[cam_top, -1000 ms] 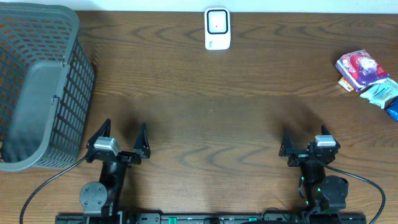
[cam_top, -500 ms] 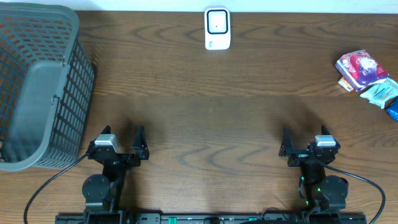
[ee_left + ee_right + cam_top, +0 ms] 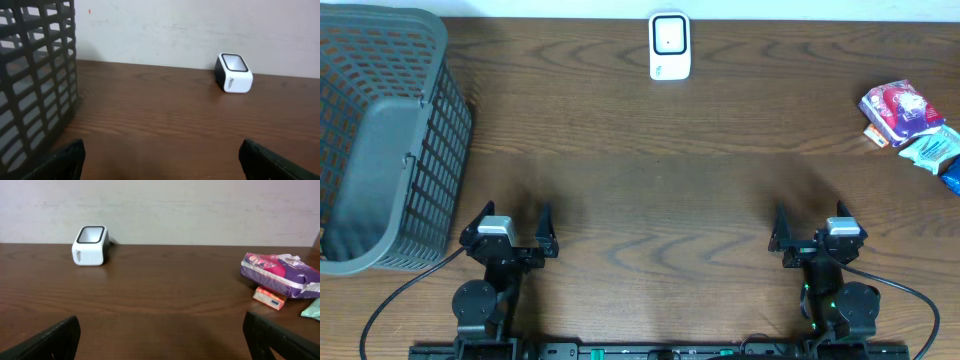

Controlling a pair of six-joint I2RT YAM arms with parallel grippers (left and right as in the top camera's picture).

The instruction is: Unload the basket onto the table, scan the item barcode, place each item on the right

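The white barcode scanner stands at the table's far edge, upright, also seen in the left wrist view and the right wrist view. The items lie in a small pile at the far right: a purple and pink packet resting on a small orange box, with a teal packet beside them. My left gripper is open and empty near the front left. Near the front right, my right gripper is open and empty too.
A tall grey slatted basket fills the left side, close to my left gripper. A blue packet peeks in at the right edge. A pale wall runs behind the table.
The left arm has shifted slightly and turned a little straighter, still open. The right arm and the objects have not moved.
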